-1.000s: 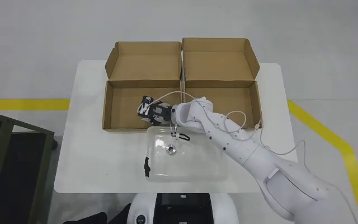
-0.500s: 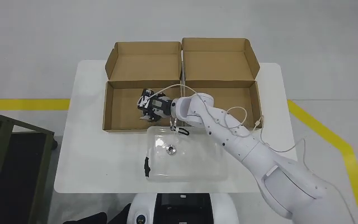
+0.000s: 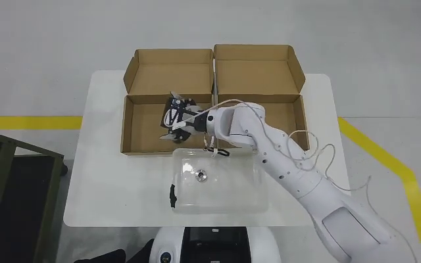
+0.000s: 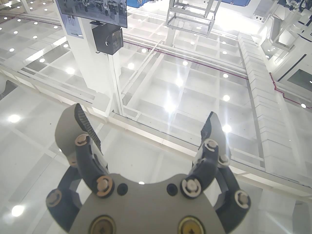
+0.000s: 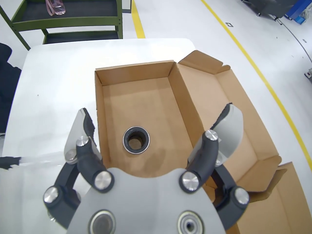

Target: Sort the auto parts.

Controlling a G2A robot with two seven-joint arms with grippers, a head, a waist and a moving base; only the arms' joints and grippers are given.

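My right gripper hangs open over the left cardboard box, with nothing between its fingers. Just under it, a black ring-shaped part lies flat on the box floor, apart from both fingers. In the top view the gripper hides that ring. Closer to me, a clear plastic tray holds a small round metal part and a black part at its left edge. My left gripper is open and points up at the ceiling.
A second open cardboard box stands right of the first, both with lids folded back. The white table has bare room left of the tray. A green shelf cart with a pink bottle stands beyond the table.
My right gripper rose over the left box and its fingers spread apart. The black ring now lies on the box floor.
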